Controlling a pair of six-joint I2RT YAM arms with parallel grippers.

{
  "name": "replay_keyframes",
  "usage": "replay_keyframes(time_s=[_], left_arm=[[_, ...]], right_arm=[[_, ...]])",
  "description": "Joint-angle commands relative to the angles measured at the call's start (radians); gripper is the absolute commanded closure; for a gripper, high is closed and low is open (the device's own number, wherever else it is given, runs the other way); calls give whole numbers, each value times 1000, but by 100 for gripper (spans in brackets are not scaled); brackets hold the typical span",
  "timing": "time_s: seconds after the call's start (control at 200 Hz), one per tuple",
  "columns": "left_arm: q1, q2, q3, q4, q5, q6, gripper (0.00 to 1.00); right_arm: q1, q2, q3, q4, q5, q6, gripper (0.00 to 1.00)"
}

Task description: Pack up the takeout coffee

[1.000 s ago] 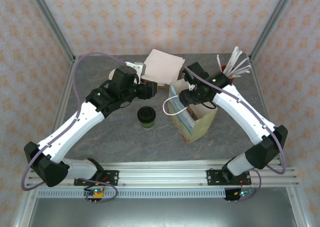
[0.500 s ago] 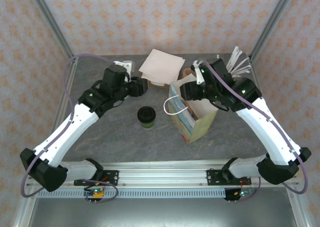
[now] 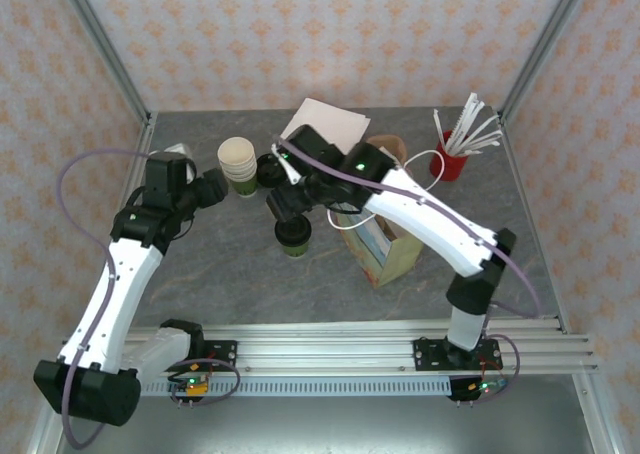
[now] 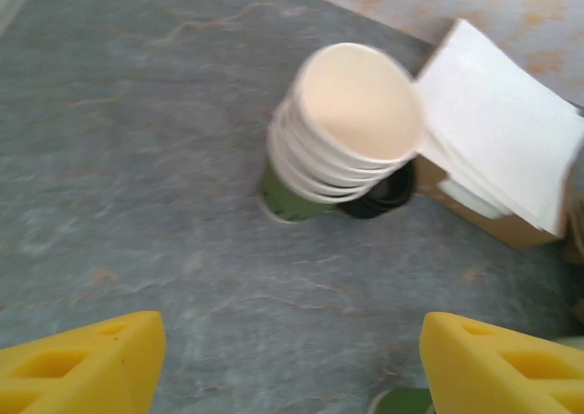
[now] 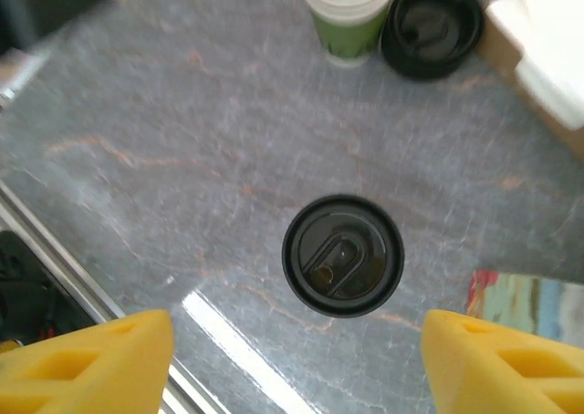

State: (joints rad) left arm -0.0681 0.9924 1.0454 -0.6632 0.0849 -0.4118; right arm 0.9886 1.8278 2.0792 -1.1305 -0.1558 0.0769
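Directly above takeout coffee [image 5: 342, 254], right end effector [image 5: 297, 346] part open, empty

worktop [image 5: 164, 140]: grey stone-look slab, faint veins, smooth, bit of a sheen where the light hits
takeout coffee [image 5: 342, 254]: black plastic lid, smooth and semi-gloss; green paper sides
cup stack [image 4: 351, 122]: paper, matt cream insides, green outside
loose lid [image 5: 431, 26], just beside the cup stack: black plastic, same sheen
napkins [image 4: 497, 140]: white paper, matt
right end effector [image 5: 294, 368]: fingers [image 5: 91, 359] look like matt yellow plastic
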Motion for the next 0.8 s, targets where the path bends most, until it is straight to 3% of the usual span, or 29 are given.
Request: replay_keyframes(time_s=[0.0, 0.335, 0.791], left_arm=[[62, -66, -54, -11, -25, -48, 25], [73, -74, -71, 13, 35, -35, 24], [73, -80, -69, 29, 71, -28, 25]], right_arm=[[10, 86, 82, -120, -22, 6, 25], [9, 307, 190, -227, 42, -27, 13], [-54, 382, 187, -241, -66, -28, 8]])
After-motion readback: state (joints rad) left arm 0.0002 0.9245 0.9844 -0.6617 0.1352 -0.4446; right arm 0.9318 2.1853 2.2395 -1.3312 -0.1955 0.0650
